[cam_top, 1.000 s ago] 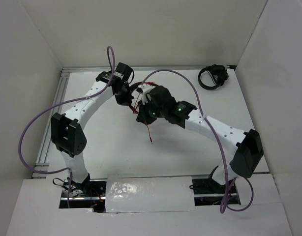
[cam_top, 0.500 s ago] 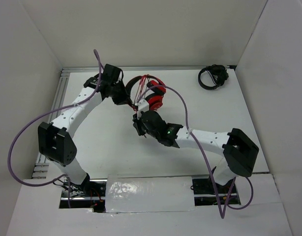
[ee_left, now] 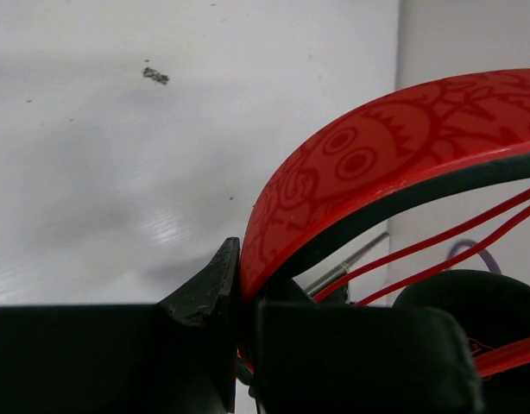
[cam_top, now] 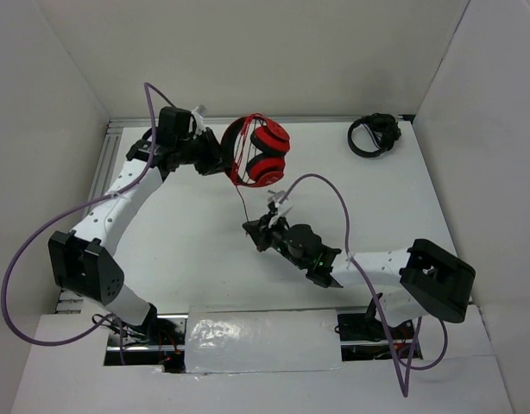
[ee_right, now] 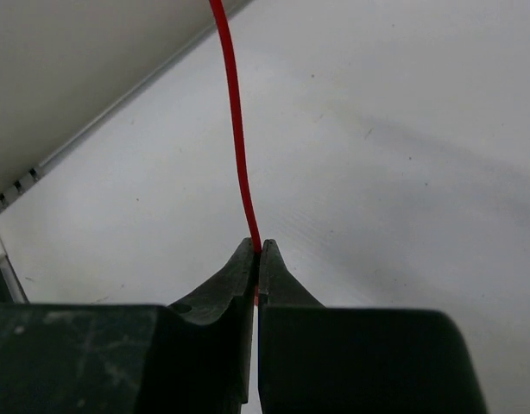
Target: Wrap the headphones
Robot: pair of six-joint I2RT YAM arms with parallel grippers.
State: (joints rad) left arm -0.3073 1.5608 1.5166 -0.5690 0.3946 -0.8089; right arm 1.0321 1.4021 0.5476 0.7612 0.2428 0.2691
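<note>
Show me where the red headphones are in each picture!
Top external: the headphones, upper middle, held by the left gripper.
Left wrist: their red headband arcs across the right side.
Right wrist: only their cable, rising from the right gripper.
Shared landmark: the thin red cable.

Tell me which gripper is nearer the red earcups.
Left. The left gripper clamps the headband right beside the earcups. The right gripper pinches the cable farther off, toward the arm bases.
</note>
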